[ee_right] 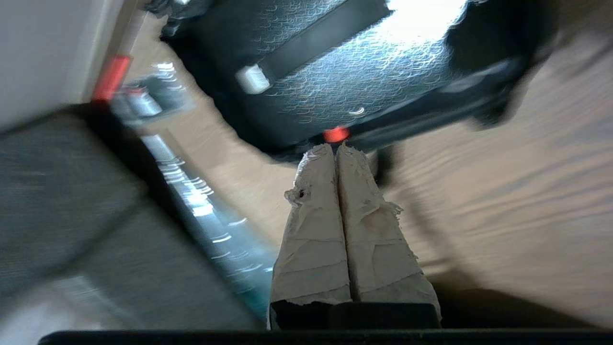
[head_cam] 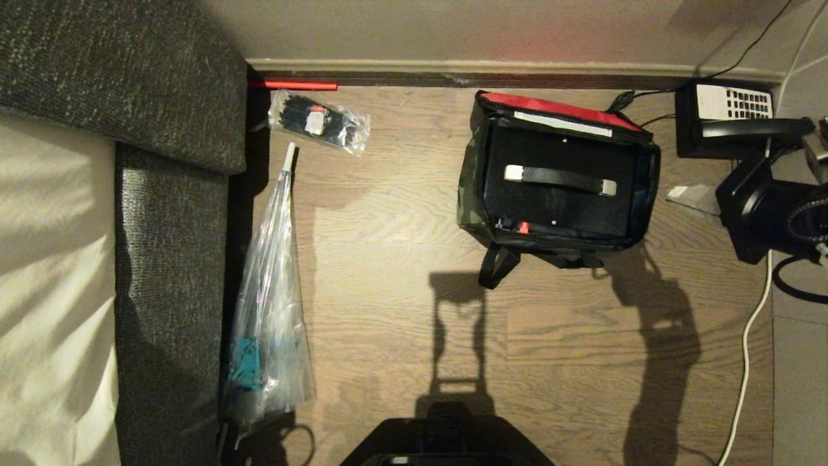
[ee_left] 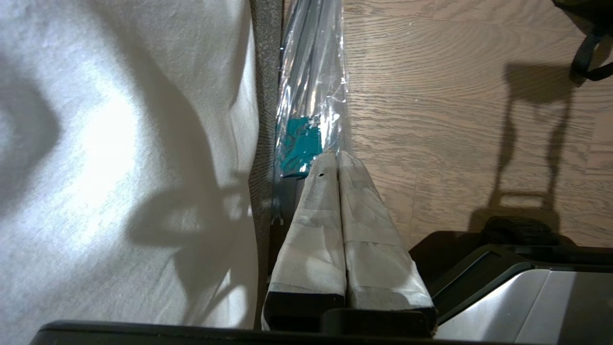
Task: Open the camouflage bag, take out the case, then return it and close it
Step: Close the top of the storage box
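While its lid lies flipped back toward the skirting board, red lining up, the camouflage bag [head_cam: 471,188] sits open on the wooden floor [head_cam: 388,291] with the case [head_cam: 556,194] inside it, filling nearly the whole opening. Both run with their long axis roughly parallel to the wall, slightly skewed, the mouth facing straight up. The case's handle bar [head_cam: 559,180] lies along that same axis, whitish at both ends in the head view.

Judging by this, the bag is unzipped and the case is either about to come out or already back in; which of the two cannot be told from here. Lifting it would call for spreading the fingers and coming down across the handle bar; closing would mean fetching the lid back over.

Off the bag's right end stands the right arm [head_cam: 770,213], and the right gripper [ee_right: 336,149] hangs above the floor just off that end, fingers pressed together with nothing between them. Beyond that, a desk telephone [head_cam: 724,116] sits by the wall. Far to the left, the left gripper [ee_left: 338,160] is likewise pressed together and empty, parked over a clear folded umbrella [head_cam: 268,310] beside the sofa [head_cam: 168,259].
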You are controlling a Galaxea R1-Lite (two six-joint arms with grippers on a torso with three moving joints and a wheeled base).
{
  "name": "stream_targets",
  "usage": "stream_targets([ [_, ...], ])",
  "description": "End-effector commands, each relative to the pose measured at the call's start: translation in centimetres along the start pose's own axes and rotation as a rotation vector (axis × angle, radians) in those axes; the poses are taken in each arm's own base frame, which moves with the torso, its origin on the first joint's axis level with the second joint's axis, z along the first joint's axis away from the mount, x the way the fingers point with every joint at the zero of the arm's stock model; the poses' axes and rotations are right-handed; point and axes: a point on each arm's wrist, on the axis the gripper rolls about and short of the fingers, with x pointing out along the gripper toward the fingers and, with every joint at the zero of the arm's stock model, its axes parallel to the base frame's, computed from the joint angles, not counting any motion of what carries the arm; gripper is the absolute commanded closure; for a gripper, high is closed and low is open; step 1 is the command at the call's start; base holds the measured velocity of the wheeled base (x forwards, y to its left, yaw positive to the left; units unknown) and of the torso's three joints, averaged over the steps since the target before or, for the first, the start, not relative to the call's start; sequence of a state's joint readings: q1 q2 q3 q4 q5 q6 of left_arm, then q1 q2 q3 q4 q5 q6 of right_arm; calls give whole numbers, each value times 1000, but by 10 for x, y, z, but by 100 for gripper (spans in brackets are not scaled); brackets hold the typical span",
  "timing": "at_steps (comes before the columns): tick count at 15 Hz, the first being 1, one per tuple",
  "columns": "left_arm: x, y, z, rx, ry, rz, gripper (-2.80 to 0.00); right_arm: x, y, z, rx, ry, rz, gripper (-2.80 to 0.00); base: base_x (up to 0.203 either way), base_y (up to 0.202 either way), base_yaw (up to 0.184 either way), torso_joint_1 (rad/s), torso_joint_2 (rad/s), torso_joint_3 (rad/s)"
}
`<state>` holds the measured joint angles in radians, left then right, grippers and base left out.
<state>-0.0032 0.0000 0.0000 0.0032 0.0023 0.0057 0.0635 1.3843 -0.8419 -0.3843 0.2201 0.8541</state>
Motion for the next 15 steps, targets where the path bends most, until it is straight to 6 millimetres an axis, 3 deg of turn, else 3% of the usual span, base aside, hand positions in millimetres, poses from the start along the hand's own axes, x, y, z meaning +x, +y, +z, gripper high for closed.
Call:
stream_targets([
  [1,0,0,0,0,1,1,0,18,-15,12,51,17,-44,0,0,0,0,0,0,0],
  [3,0,0,0,0,1,0,0,22,-23,17,62,9,-73,0,0,0,0,0,0,0],
  [15,0,0,0,-1,1,1,0,12,-20,14,59,11,-65,0,0,0,0,0,0,0],
])
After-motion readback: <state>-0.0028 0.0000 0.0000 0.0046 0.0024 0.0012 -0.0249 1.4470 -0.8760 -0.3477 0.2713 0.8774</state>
